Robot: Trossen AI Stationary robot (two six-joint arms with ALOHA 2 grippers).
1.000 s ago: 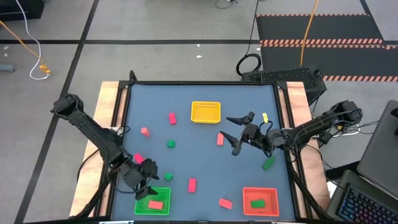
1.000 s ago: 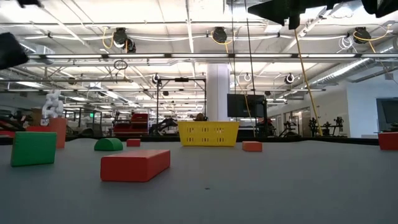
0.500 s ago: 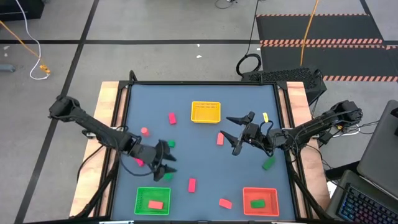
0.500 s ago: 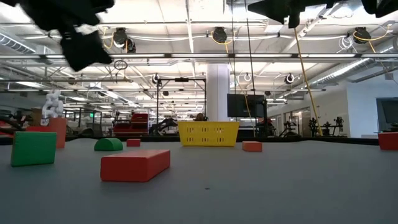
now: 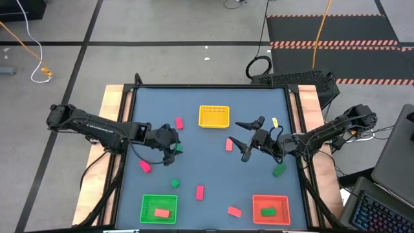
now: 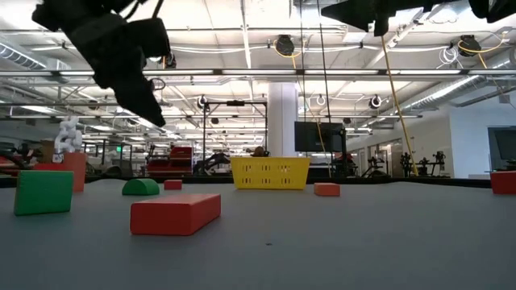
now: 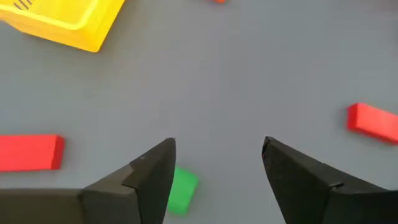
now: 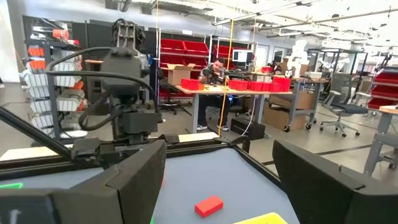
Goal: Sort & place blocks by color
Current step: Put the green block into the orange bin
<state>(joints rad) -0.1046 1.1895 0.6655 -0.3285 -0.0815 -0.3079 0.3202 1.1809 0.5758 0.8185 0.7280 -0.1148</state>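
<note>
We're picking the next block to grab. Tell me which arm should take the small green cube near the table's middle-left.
Left. Its gripper hangs right over the small green cube, jaws open, cube just off-centre between them. The right gripper is open too, but waits across the table.

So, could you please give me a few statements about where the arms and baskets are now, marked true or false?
1. The left gripper hangs open over a small green block. True.
2. The yellow basket holds a red block. False: nothing shows inside it.
3. The green basket holds a red block. True.
4. The right gripper grips a green block. False: it is open and holds nothing.
5. The red basket holds a green block. True.
</note>
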